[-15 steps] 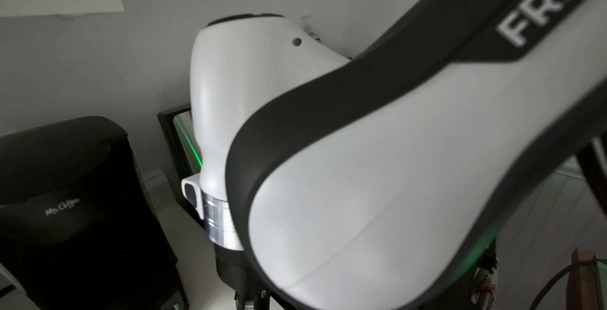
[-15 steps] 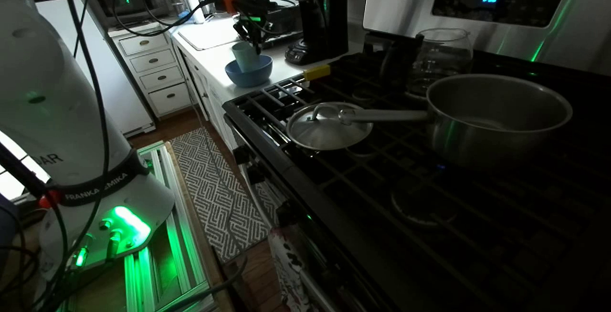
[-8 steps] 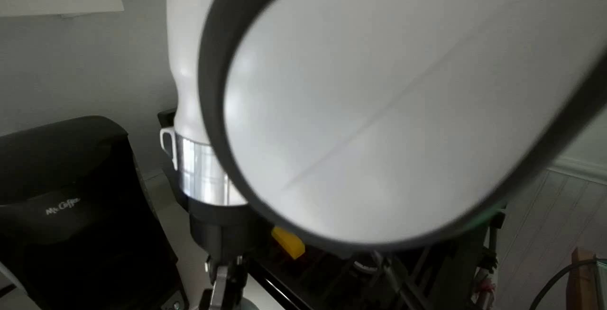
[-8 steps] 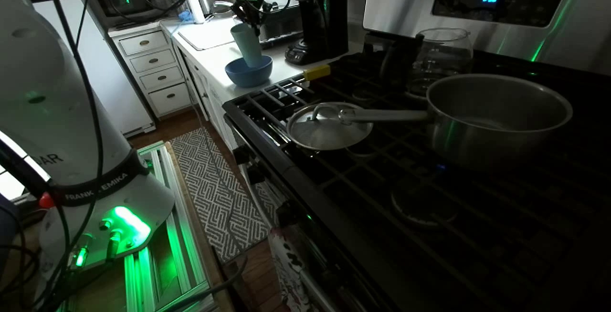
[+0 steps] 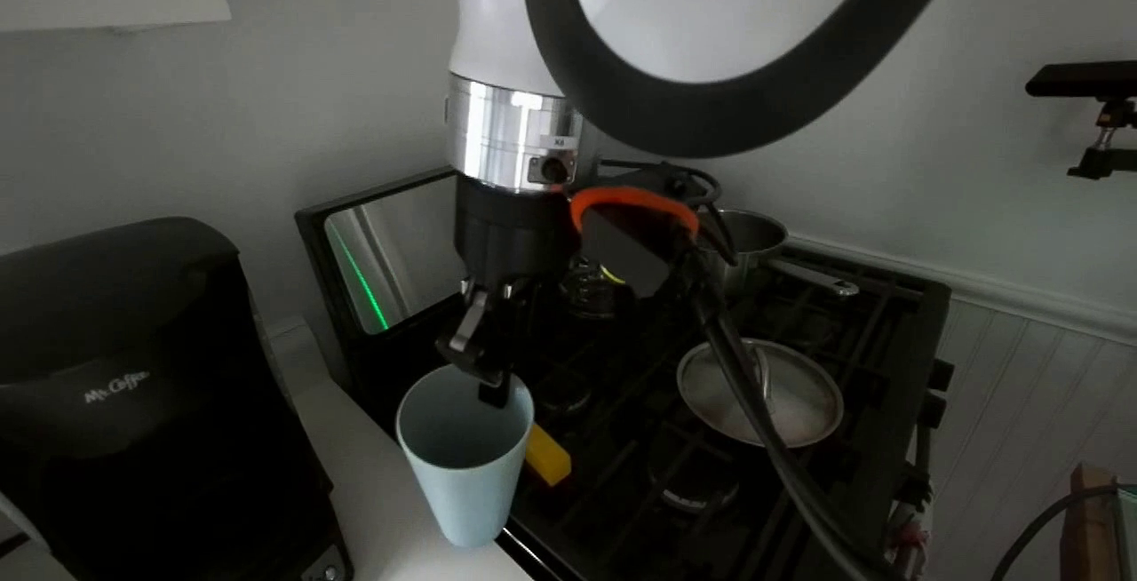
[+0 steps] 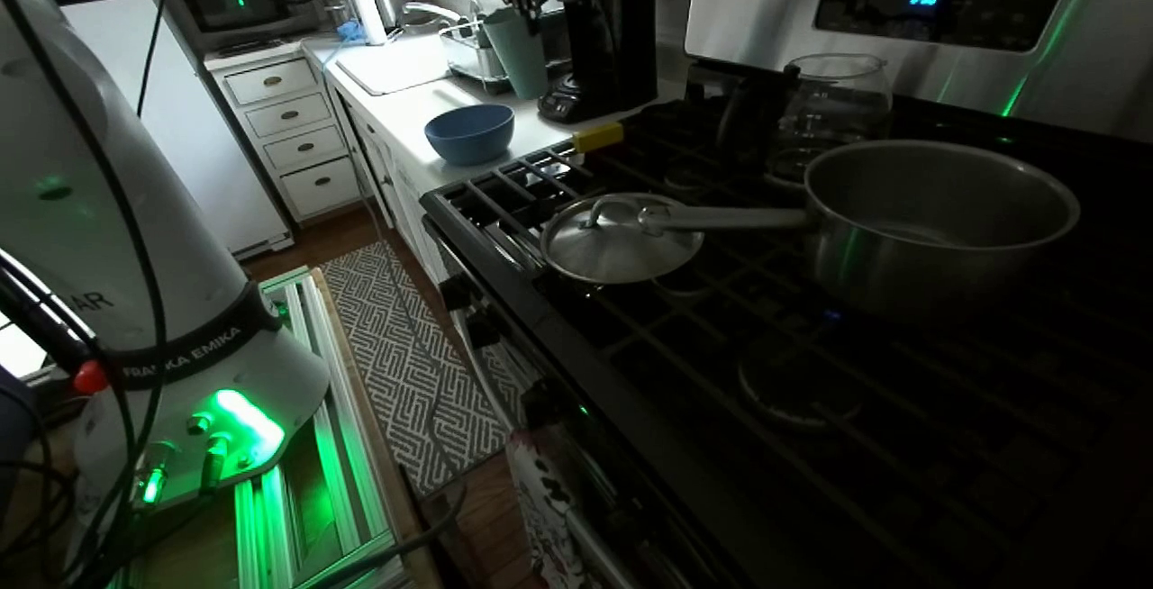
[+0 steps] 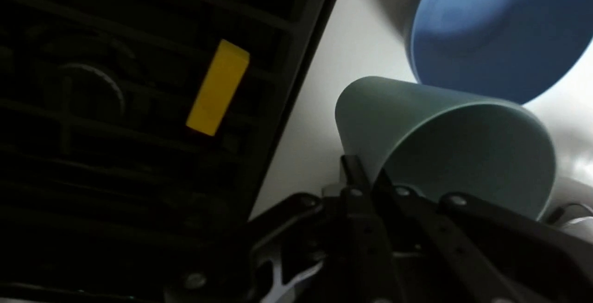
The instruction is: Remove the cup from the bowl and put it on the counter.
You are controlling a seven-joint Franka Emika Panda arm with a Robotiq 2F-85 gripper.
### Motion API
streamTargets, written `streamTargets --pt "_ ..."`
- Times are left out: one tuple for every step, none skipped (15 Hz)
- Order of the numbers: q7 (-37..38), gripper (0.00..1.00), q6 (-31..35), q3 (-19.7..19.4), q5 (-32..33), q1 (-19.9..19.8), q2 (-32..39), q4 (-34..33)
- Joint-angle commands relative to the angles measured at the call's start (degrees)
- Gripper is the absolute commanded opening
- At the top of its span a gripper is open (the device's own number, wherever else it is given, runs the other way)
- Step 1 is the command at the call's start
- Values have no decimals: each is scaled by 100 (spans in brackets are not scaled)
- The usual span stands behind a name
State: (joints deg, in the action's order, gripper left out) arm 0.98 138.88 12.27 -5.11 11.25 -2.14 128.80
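Note:
The cup [image 5: 471, 501] is pale green-blue, tapered and without a handle. My gripper [image 5: 494, 388] is shut on its rim, one finger inside and one outside. The cup [image 6: 518, 53] is outside the bowl, slightly tilted, near the coffee maker. I cannot tell whether its base touches the counter [image 6: 540, 131]. The bowl [image 6: 468, 134] is blue and stands on the counter beside the stove. In the wrist view the cup [image 7: 370, 113] overlaps the rim of the bowl [image 7: 477, 57], and the fingertips [image 7: 367, 175] pinch the cup wall. The bowl is out of view in an exterior view.
A black coffee maker [image 5: 133, 403] stands on the counter. The black stove top [image 6: 685, 364] adjoins it, with a yellow block [image 6: 598, 137], a pot lid [image 6: 621, 247], a pot [image 6: 937, 229] and a glass carafe [image 6: 833, 112]. A dish rack [image 6: 473, 53] is behind the cup.
The cup was in the bowl, with my gripper at its rim. My gripper has raised it out and carried it toward the coffee maker. The bowl has stayed in place.

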Motion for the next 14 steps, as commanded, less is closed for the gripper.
streamTargets --pt "-26 1 285 -179 -283 -117 337 124" --pt "-151 1 398 -210 -452 -138 480 108" --pt "-192 1 472 -214 -517 -151 614 71" --pt "-247 1 561 -203 -617 -156 736 50" --pt "-248 1 628 -188 -629 -153 862 9" --pt "-213 1 702 -178 -588 -145 977 -34" --pt "-203 1 791 -166 -566 -140 1081 -77" --pt "-181 1 842 -153 -551 -136 1176 -143" --pt "-176 1 859 -138 -528 -130 1288 -256" --pt "-145 1 861 -138 -477 -124 1384 -334" --pt "-123 1 826 -138 -452 -120 1509 -437" --pt "-108 1 770 -135 -445 -117 1617 -532" --pt "-128 1 735 -125 -465 -124 1719 -612" --pt "-161 8 631 -93 -527 -135 1824 -715"
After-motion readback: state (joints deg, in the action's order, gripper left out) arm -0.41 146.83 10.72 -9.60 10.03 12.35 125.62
